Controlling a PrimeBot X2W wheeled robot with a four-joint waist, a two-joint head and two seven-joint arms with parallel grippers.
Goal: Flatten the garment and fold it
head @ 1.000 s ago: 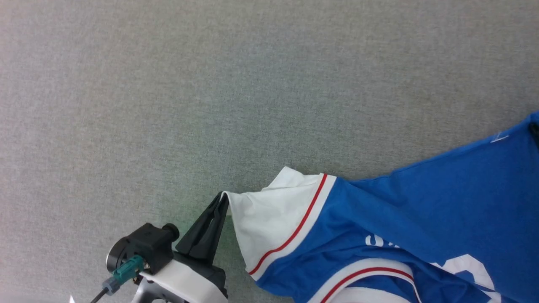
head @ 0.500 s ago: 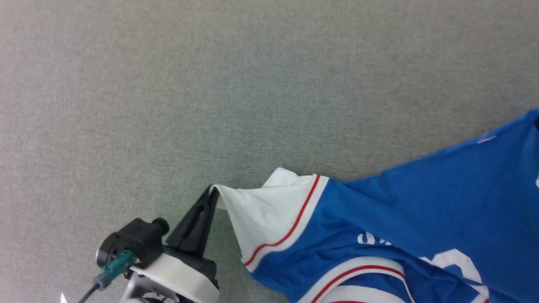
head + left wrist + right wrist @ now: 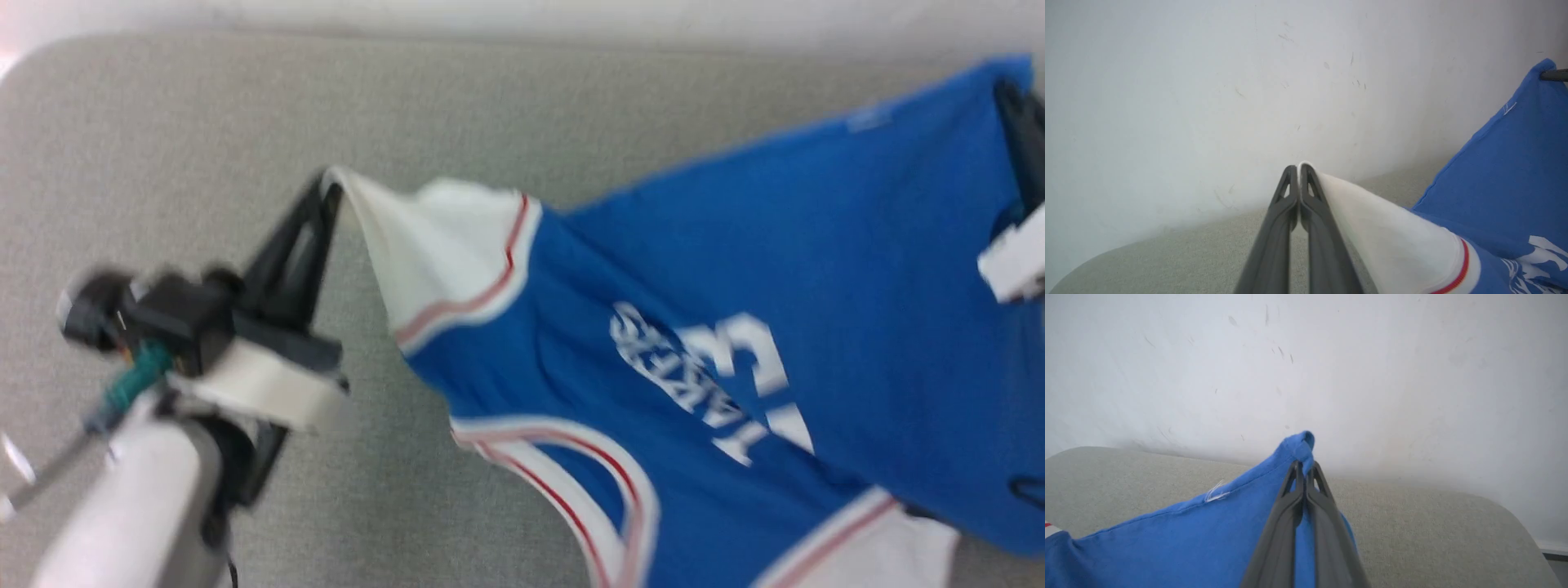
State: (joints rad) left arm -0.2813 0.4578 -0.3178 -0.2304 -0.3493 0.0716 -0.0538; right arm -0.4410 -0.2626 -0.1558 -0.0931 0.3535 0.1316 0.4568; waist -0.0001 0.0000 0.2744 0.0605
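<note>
The garment (image 3: 735,245) is a royal-blue T-shirt with white sleeves, red-striped bands and a white print. It hangs stretched between both grippers above the grey-green table (image 3: 163,122). My left gripper (image 3: 326,184) is shut on the tip of a white sleeve (image 3: 1372,220), seen up close at the left gripper (image 3: 1299,169). At the upper right my right gripper (image 3: 1008,90) is shut on a blue corner of the garment (image 3: 1188,539), which bunches over the right gripper (image 3: 1304,465). The head view is blurred by motion.
A white wall (image 3: 490,12) rises right behind the table's far edge. The table's rounded corners show at the back left (image 3: 33,57) and at the right (image 3: 1506,514), with a dark strip of floor (image 3: 1553,555) beyond.
The head camera has moved, bringing the table's far edge and the wall into view. My right gripper has shut on the blue corner. More of the garment's print shows now.
</note>
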